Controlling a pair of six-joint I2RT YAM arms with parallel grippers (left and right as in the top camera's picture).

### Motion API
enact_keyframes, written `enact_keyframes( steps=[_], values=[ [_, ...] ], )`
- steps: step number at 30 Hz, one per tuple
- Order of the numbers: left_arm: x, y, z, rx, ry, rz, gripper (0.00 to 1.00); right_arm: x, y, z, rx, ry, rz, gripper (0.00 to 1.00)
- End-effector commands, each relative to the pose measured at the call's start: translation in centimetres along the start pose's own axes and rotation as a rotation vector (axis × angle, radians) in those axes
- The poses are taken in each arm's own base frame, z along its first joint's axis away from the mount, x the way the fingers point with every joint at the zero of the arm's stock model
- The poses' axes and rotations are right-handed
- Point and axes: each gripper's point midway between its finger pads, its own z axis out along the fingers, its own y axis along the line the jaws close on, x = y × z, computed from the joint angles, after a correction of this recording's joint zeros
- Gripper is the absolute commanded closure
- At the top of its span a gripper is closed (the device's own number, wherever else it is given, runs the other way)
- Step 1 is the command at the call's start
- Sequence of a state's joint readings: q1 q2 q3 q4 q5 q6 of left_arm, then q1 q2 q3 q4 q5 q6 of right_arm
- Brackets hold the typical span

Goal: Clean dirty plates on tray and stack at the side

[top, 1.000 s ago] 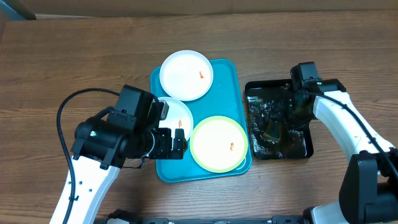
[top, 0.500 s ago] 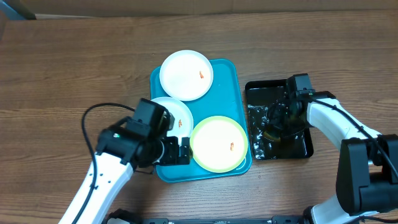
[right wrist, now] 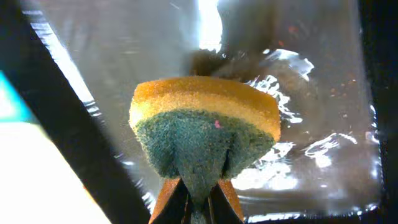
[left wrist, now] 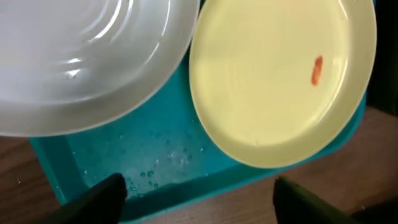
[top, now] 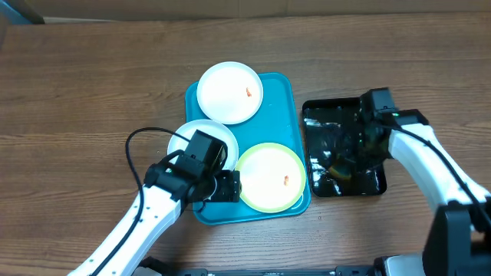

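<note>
Left tool [left wrist: 199,193] spread wide, empty, low over the turquoise tray [top: 280,115] front edge. On tray: white plate [top: 196,134] overhanging left rim, second white plate [top: 230,92] at back, green-rimmed plate [left wrist: 273,74] front right, orange speck. Right tool [right wrist: 196,202] clamped on sponge [right wrist: 202,124] over wet black tray [top: 318,123].

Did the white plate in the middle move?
No. The middle white plate stayed where it was: it hangs over the left edge of the blue tray, as it did before.
</note>
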State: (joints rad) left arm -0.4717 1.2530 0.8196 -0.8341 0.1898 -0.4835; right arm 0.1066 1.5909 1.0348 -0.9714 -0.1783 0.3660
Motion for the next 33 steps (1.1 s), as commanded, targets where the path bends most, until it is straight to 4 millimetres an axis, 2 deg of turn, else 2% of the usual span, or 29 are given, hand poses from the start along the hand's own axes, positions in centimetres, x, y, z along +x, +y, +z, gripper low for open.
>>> enact_keyframes(
  steps=[1,5,11,13,15,16,18,21,26,33],
  values=[
    [-0.4,0.6,1.8,-0.042,0.006,-0.001,0.33,-0.2,2.0,-2.4,-0.091,-0.040,-0.070,0.96],
    [-0.8,0.5,4.0,-0.037,0.044,-0.007,0.38,0.7,2.2,-2.8,-0.109,-0.016,-0.088,0.96],
    [0.0,0.7,7.1,-0.033,0.138,-0.026,0.46,1.3,2.0,-2.8,-0.099,0.004,-0.129,0.96],
    [0.2,0.8,7.9,-0.033,0.158,-0.030,0.52,1.5,2.0,-2.7,-0.100,0.013,-0.157,0.96],
    [0.3,0.9,8.4,-0.035,0.170,-0.035,0.62,2.3,2.6,-2.8,-0.118,0.035,-0.215,0.96],
    [0.3,0.9,8.4,-0.035,0.169,-0.035,0.64,2.7,2.9,-2.7,-0.129,0.048,-0.237,0.96],
    [0.1,0.9,8.5,-0.033,0.164,-0.034,0.66,3.9,3.9,-2.7,-0.152,0.080,-0.282,0.96],
    [0.0,0.8,8.5,-0.031,0.161,-0.034,0.76,5.5,5.4,-2.4,-0.152,0.108,-0.355,0.96],
    [-0.1,0.7,8.5,-0.028,0.158,-0.033,0.96,8.1,9.3,-1.7,-0.178,0.106,-0.531,0.96],
    [-0.3,0.3,8.5,-0.003,0.150,-0.033,0.96,9.4,14.0,-0.9,-0.249,0.044,-0.550,0.96]
  ],
)
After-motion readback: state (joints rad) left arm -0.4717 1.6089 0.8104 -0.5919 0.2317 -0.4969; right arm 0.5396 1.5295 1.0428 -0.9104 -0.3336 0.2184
